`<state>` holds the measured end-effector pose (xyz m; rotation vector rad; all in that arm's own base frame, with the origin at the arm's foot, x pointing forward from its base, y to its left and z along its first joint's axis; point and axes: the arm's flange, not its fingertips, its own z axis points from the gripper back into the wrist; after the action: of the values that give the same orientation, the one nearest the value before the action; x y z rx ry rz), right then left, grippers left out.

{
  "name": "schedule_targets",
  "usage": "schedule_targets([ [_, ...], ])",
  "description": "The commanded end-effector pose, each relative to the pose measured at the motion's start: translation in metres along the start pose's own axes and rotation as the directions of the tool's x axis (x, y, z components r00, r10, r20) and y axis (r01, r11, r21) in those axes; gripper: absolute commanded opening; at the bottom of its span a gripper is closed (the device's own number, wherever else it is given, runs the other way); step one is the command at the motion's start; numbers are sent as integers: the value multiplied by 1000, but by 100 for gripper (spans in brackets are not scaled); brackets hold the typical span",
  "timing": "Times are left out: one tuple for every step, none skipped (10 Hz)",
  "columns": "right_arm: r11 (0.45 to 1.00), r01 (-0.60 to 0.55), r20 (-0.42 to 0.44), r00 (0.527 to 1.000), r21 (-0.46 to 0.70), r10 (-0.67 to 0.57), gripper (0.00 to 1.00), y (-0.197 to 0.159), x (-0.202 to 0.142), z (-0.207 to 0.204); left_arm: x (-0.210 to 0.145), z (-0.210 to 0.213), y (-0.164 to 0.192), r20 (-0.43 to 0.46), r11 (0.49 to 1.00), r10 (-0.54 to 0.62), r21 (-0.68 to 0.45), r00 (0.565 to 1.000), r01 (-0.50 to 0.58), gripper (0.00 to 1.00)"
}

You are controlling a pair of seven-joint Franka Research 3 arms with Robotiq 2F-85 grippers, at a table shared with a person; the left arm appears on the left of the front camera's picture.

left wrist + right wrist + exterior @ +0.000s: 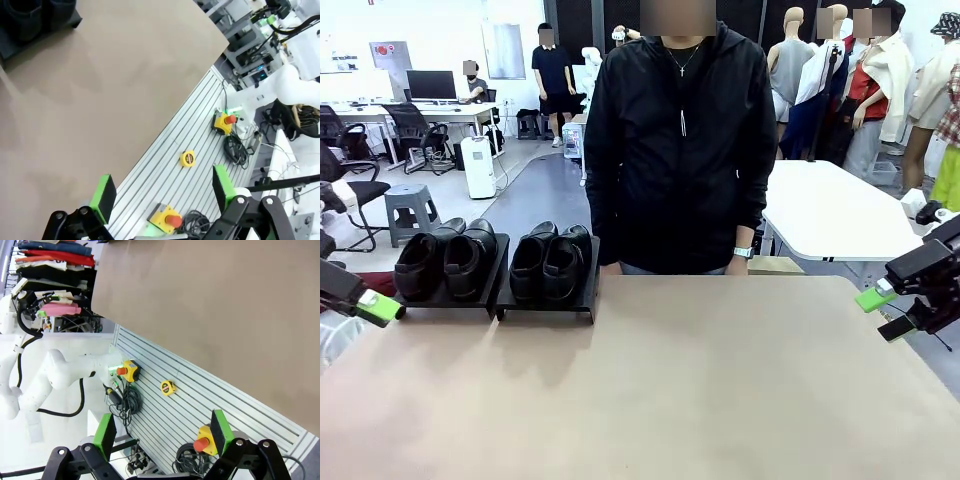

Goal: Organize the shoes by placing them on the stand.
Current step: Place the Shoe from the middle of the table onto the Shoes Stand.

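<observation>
All four shoes (495,262) sat in pairs on the stand (548,305) at the tabletop's (680,390) far left. Both claws, left (378,307) and right (876,297), hung spread and empty off its edges. The glossy leather looked stiff, fairly light, probably slippery; the heel collar seemed the safest hold.

Tan table (720,390) bears the stand (545,305) at its far-left corner.

Front camera (table-level), wrist cameras downward.
</observation>
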<state>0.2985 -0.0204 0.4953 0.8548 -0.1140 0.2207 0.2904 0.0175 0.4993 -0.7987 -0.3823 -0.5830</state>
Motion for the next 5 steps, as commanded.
schedule_targets([
  [1000, -14, -2, 1000, 8, 14, 100, 0, 0, 2, 1, 4, -2, 7, 1000, 3, -12, 1000, -3, 100],
  [1000, -14, -2, 1000, 8, 14, 100, 0, 0, 2, 1, 4, -2, 7, 1000, 3, -12, 1000, -3, 100],
  [1000, -14, -2, 1000, 8, 14, 100, 0, 0, 2, 1, 4, -2, 7, 1000, 3, -12, 1000, -3, 100],
  [1000, -14, -2, 1000, 8, 14, 100, 0, 0, 2, 1, 4, -2, 7, 1000, 3, -12, 1000, -3, 100],
  [1000, -14, -2, 1000, 8, 14, 100, 0, 0, 2, 1, 4, -2, 7, 1000, 3, -12, 1000, -3, 100],
])
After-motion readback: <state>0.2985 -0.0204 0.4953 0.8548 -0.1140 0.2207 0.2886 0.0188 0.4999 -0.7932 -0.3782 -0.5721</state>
